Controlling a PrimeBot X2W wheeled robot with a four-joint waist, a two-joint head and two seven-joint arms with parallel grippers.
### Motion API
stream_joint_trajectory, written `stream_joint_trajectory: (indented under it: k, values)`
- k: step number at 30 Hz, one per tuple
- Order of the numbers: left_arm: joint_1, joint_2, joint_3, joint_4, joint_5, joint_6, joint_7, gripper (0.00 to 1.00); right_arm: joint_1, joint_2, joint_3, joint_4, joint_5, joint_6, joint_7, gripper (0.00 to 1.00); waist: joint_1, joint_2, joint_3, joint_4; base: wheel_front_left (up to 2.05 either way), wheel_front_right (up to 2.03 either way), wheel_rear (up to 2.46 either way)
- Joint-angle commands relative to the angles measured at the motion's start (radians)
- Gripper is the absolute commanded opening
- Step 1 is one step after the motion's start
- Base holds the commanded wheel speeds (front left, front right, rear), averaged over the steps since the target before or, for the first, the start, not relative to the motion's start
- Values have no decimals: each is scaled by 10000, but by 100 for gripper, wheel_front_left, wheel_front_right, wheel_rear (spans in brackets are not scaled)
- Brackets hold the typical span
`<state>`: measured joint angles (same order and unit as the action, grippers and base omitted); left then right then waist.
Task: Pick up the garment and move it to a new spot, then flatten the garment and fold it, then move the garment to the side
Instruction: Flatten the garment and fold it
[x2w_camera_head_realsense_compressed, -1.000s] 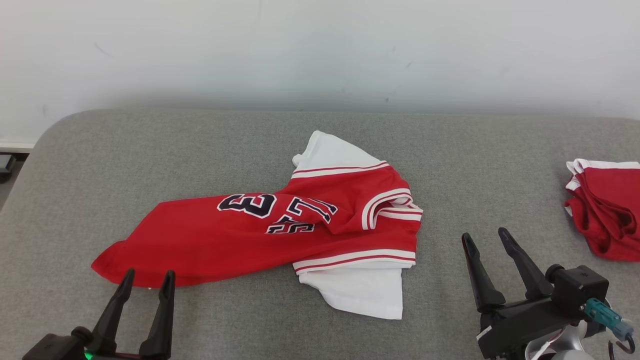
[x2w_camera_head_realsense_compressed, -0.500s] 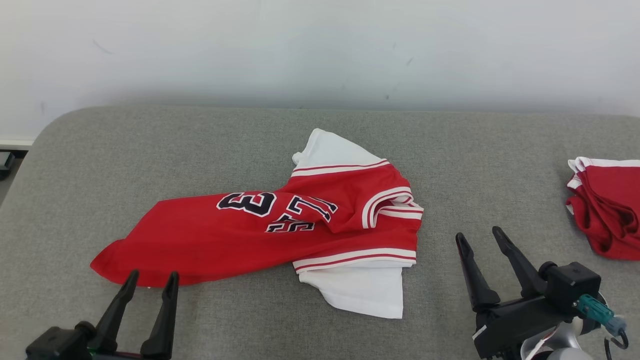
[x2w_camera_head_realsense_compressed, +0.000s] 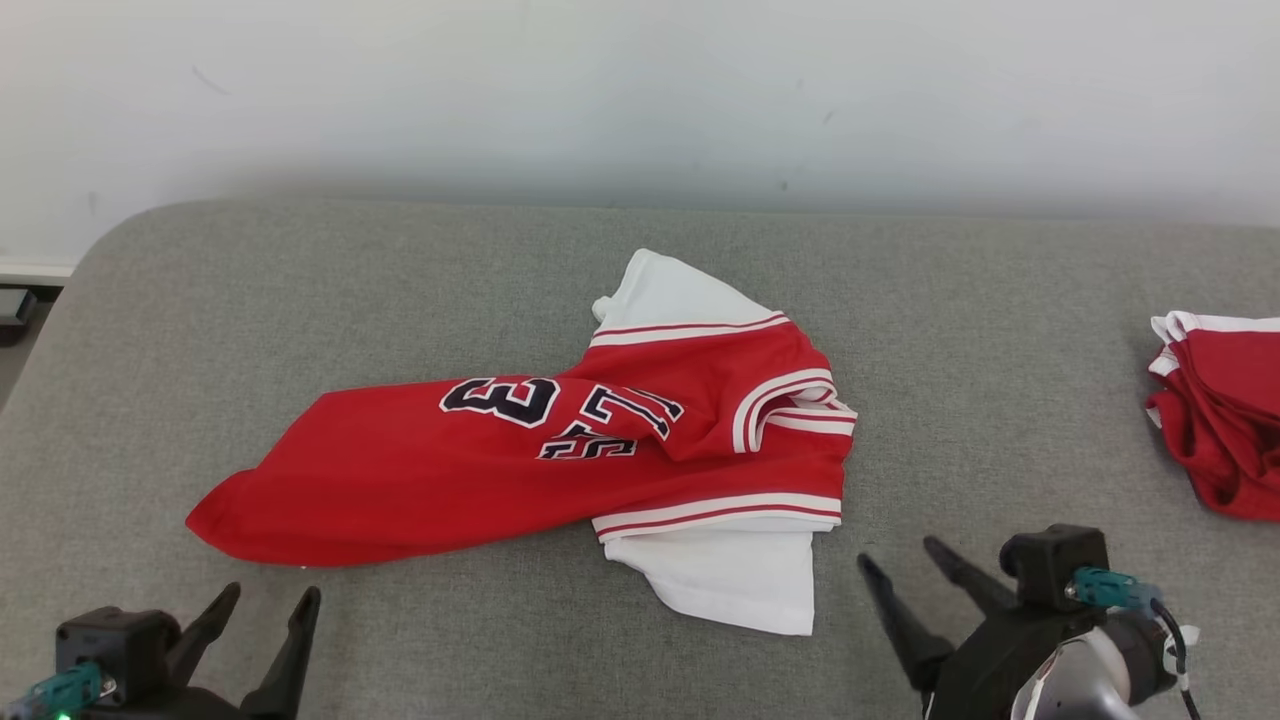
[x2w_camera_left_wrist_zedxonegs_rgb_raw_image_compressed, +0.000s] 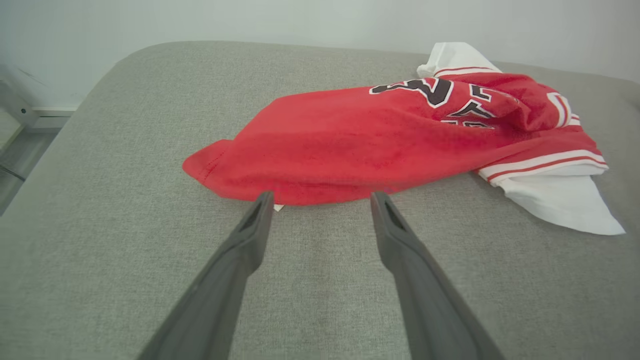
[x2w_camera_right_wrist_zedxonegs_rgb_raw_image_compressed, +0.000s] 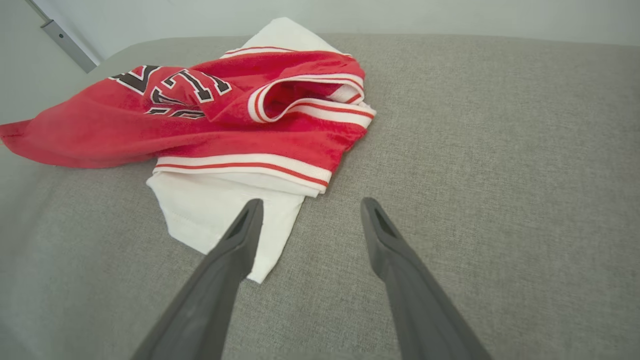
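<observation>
At the lower left of the head view the left gripper (x2w_camera_head_realsense_compressed: 273, 595) is hovering over the grey pad (x2w_camera_head_realsense_compressed: 400, 280), its two dark fingers spread wide and gripping nothing. Its tips are pointing at the red hem of the jersey (x2w_camera_head_realsense_compressed: 450, 470), near it but apart from it. The jersey is lying crumpled in the middle of the pad, stretching from that hem on the left to the collar on the right. Dark numerals edged in white are showing on the creased chest, a 3 readable and the rest lost in wrinkles. Past them the striped collar is gaping open. One white sleeve is sticking out toward the wall (x2w_camera_head_realsense_compressed: 640, 90); the other is lying flat toward the robot. Right of that near sleeve the right gripper (x2w_camera_head_realsense_compressed: 898, 552) is hanging over the pad, fingers likewise spread and empty. In the right wrist view one finger is overlapping the sleeve's corner, though whether it is touching cannot be told. At the far right edge a second garment (x2w_camera_head_realsense_compressed: 1225, 420), red with white trim, is lying bunched, well apart from the jersey.
</observation>
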<state>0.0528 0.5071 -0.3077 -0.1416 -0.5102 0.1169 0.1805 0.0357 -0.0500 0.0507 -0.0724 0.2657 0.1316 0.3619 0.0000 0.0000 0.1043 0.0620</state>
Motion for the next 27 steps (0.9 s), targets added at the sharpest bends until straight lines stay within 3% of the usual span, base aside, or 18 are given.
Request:
stream_joint_trajectory:
  k: [1,7,16,27]
  values:
    - [-10,113,55,-18,71,147,224,100,161,-11,28,-152,169,-20,320,100,0,0,90,34,0,0,0]
    - [-164,517,141,405,254,303,711,100,406,-14,190,-679,389,-20,1297,100,0,0,533,135,0,0,0]
    - [-1426,327,97,1767,212,-118,262,100,15,-16,232,-428,287,-20,1325,100,0,0,1279,391,0,0,0]
    - [-2979,172,251,3628,-186,-697,-60,100,-85,-14,1122,-229,148,-20,1616,100,0,0,1534,357,0,0,0]
